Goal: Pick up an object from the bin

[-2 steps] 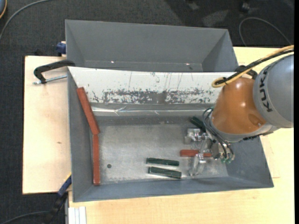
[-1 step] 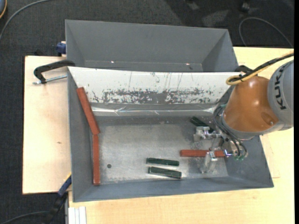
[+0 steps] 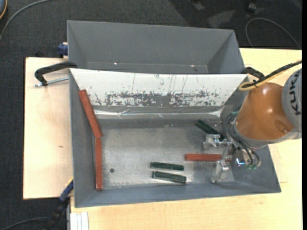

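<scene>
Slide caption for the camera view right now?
Gripper low at the right of the bin, fingers open astride one end of a short red-brown bar, two dark green bars beside it.

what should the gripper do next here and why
Probably close on the flat red-brown bar. The gripper looks open and low at the right of the bin, with that bar's right end seemingly between its fingers. The dark green bars lie apart to the left.
</scene>
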